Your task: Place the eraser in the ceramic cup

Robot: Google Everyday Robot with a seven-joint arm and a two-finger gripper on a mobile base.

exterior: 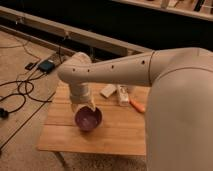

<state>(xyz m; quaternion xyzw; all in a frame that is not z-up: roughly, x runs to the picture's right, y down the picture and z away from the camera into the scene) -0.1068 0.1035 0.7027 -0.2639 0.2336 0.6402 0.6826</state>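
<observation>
Purple bowl [89, 120], jaws well above

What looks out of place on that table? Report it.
Nothing stands out as spilled or broken. The purple bowl sits on the wooden table, with the gripper well above it. A white item and an orange item lie beyond it. Cables sprawl on the floor.

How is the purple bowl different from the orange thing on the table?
The purple bowl is round and dark; the orange thing is long, thin and bright. The bowl sits near the front, well under the robot's hand; the orange thing lies farther back to the right, away from the hand. Both rest on the wooden table.
</observation>
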